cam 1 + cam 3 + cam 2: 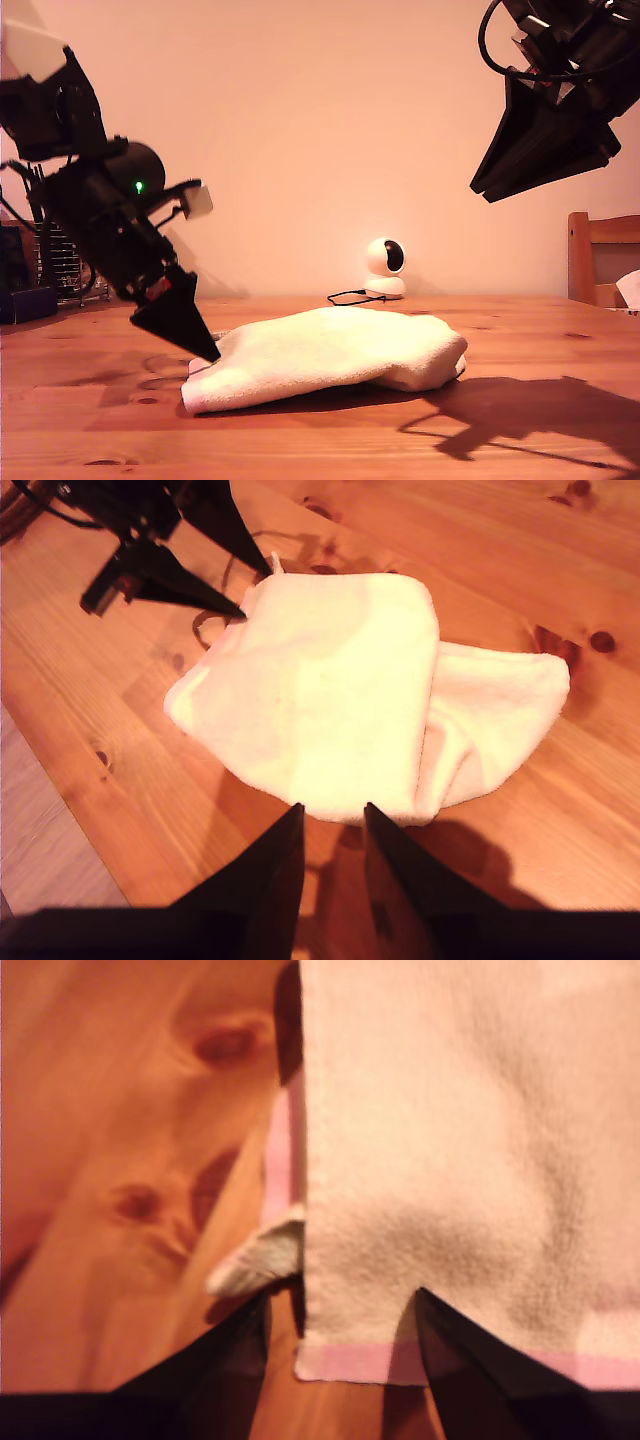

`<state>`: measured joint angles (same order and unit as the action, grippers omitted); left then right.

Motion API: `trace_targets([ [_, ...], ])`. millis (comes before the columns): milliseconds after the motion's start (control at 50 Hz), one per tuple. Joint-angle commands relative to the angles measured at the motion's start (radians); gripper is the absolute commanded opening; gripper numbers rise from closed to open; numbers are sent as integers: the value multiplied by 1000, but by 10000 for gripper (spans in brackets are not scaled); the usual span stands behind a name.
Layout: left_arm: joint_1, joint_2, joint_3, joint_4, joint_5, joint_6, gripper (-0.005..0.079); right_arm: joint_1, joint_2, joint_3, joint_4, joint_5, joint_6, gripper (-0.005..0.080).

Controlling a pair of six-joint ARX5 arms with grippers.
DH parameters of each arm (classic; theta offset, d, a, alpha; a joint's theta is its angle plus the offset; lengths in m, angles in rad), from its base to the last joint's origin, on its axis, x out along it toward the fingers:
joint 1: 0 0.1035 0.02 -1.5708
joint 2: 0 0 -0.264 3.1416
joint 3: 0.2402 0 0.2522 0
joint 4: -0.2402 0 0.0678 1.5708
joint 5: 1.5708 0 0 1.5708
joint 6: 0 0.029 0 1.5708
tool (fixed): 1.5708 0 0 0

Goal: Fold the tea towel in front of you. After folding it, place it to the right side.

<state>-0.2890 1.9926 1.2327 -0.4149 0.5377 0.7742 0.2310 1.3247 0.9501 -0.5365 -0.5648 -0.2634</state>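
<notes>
The tea towel (330, 355) lies folded in a soft cream heap in the middle of the wooden table (520, 440). Up close the tea towel (450, 1160) shows a pink edge stripe and a small white label tab (260, 1260). My first gripper (342, 1295) is open, its black fingers straddling the towel's corner at table height, at the towel's end on the exterior view's left (205, 352). My second gripper (490, 190) hangs high at the exterior view's right, its fingers a narrow gap apart and holding nothing. It looks down on the tea towel (320, 680) and my first gripper (257, 592).
A white round camera (385, 265) with a black cable (350, 297) stands behind the towel. A wooden chair (600, 255) is at the exterior view's right. A dark box (25, 300) and a wire rack sit at the exterior view's left.
</notes>
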Motion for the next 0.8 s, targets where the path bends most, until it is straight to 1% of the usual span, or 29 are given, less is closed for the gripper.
trace_targets([
  [0, -1, 31, 10, 3, 11, -9, 415, 5, 6, 13, 10, -1, -6, 160],
  [160, -1, 47, 11, -5, 31, -45, 409, 5, 6, 13, 12, -1, -6, 160],
  [220, -1, 48, 11, -7, 48, -45, 380, 5, 6, 13, 14, -1, -6, 159],
  [280, -2, 48, 11, -6, 53, -43, 290, 5, 6, 13, 17, -1, -6, 160],
  [320, -2, 48, 12, -7, 54, -43, 187, 5, 6, 13, 19, -1, -6, 159],
  [360, -2, 48, 13, -10, 57, -44, 62, 5, 6, 13, 20, -1, -6, 159],
  [400, -2, 48, 15, -13, 57, -44, -28, 5, 6, 13, 20, 0, -6, 159],
  [480, -5, 48, 32, -50, 59, -45, -20, 5, 6, 13, 20, -1, -6, 159],
  [560, -5, 47, 72, -123, 55, -45, -20, 8, 6, 13, 24, 0, -6, 159],
  [780, -40, -16, 222, -348, -48, -44, -19, 32, 6, 13, 76, 2, -6, 159],
])
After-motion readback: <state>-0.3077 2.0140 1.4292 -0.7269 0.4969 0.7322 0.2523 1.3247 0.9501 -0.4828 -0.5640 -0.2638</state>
